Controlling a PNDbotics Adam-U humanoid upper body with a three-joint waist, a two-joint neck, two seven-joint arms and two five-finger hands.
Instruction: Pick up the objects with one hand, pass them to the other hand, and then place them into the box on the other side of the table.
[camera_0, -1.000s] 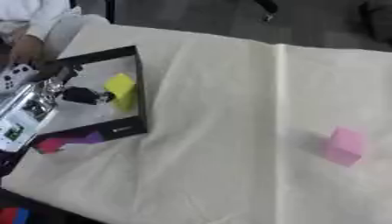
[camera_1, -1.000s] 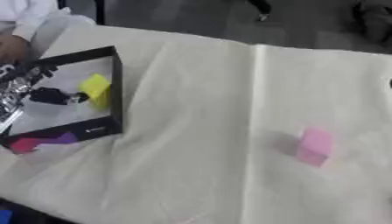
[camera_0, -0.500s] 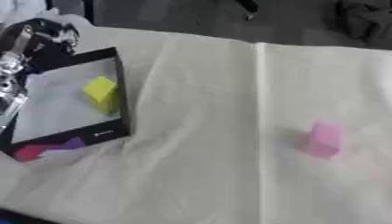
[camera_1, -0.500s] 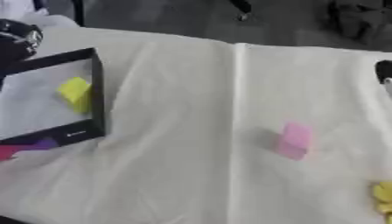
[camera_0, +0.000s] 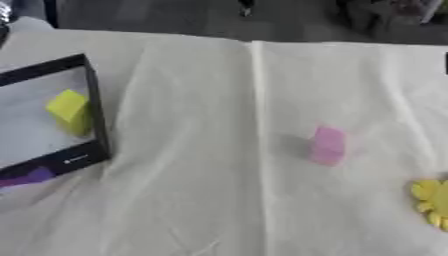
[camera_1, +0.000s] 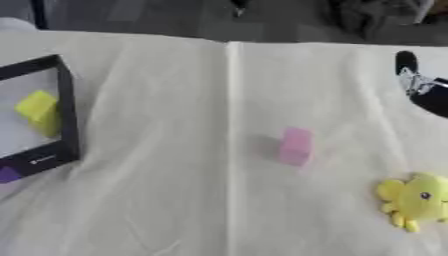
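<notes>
— Which step were you at in this moment?

— You were between two objects, I think. One yellow block was already lying inside the black box on the left side of the table. The next pick was not started.

— And the hands?

— Your right hand showed only at the right edge of the right eye view, above the cloth and apart from everything. I cannot tell how far its fingers were open, and it held nothing that I could see. The left hand just showed at the top left edge of the left eye view.

— What did the next move need?

— In my judgement, the right hand had to go down to the pink block, standing near the middle of the table, or to the yellow plush toy near the right edge. Then a pass to the left hand, then the box.

— How many things were there?

— One box, one yellow block inside, one pink block, one yellow toy. Also one small purple thing just outside the box's front wall.
</notes>
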